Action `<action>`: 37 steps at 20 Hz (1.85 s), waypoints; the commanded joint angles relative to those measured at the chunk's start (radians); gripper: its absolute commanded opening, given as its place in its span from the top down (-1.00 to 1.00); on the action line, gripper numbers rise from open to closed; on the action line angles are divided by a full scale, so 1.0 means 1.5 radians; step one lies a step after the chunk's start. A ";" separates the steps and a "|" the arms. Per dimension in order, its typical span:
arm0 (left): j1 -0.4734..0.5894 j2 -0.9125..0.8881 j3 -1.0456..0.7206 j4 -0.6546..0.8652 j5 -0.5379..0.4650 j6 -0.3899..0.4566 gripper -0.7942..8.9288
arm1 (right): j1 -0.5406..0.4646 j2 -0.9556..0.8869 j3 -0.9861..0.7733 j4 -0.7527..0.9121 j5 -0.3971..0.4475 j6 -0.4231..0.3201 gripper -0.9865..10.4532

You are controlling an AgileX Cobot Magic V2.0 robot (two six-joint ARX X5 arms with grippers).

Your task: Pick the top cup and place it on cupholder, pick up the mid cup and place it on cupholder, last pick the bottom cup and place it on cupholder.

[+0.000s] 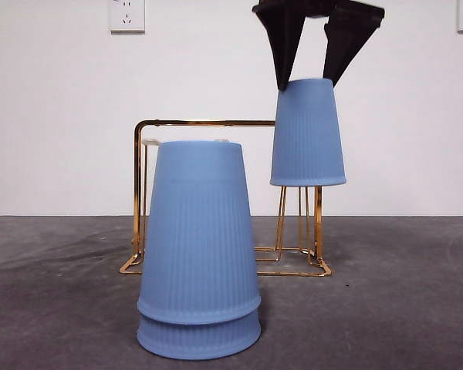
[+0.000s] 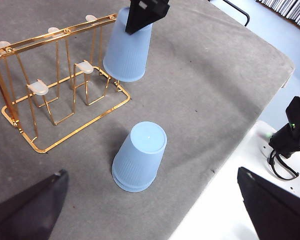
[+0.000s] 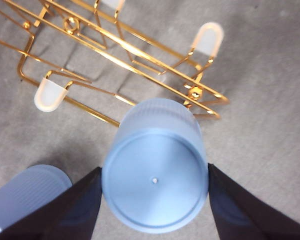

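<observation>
My right gripper (image 1: 305,83) is shut on the base of a blue ribbed cup (image 1: 308,135), mouth down. It holds the cup in the air at the right end of the gold wire cupholder (image 1: 201,122), rim well above the wire base. In the right wrist view that cup (image 3: 155,170) fills the space between the jaws, over the cupholder (image 3: 140,50) and its white-tipped prongs. Two more blue cups, stacked mouth down (image 1: 199,254), stand on the table in front of the holder. My left gripper (image 2: 150,215) waits open, off to the side of the stack (image 2: 140,155).
The grey table's edge (image 2: 230,150) runs close to the stack, with a white base and black cables (image 2: 285,150) beyond it. Two wall sockets (image 1: 127,14) sit on the white wall behind.
</observation>
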 commanded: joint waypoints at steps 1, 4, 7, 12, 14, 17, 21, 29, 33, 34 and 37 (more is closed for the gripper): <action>-0.004 0.004 0.010 0.007 0.004 0.009 -0.38 | 0.004 0.029 0.011 0.002 -0.005 0.000 0.46; -0.004 0.004 0.010 0.007 0.004 0.009 -0.38 | 0.004 0.061 0.011 0.003 -0.005 0.000 0.46; -0.004 0.004 0.010 0.007 0.004 0.009 -0.38 | 0.004 0.090 0.011 0.023 -0.014 0.001 0.46; -0.004 0.004 0.010 0.006 0.004 0.009 -0.38 | 0.005 0.102 0.011 0.036 -0.014 0.004 0.41; -0.004 0.004 0.010 0.007 0.004 0.009 -0.38 | 0.004 0.102 0.011 0.033 -0.014 0.005 0.09; -0.004 0.006 0.010 0.006 0.003 0.002 -0.38 | 0.005 0.092 0.013 0.030 -0.014 -0.005 -0.12; -0.004 0.052 0.017 0.002 -0.007 -0.001 -0.38 | 0.004 0.008 0.018 -0.021 -0.030 -0.024 -0.12; -0.103 0.340 0.204 -0.131 -0.089 0.014 -0.38 | 0.004 -0.264 -0.032 -0.054 -0.029 -0.040 -0.12; -0.186 0.456 0.279 -0.160 -0.169 0.032 -0.39 | 0.004 -0.443 -0.195 0.021 -0.025 -0.050 -0.12; -0.205 0.478 0.289 -0.165 -0.187 0.033 -0.39 | 0.005 -0.492 -0.244 0.051 -0.027 -0.050 -0.12; -0.253 0.532 0.292 -0.167 -0.232 0.046 -0.38 | 0.005 -0.625 -0.376 0.139 -0.032 -0.054 -0.12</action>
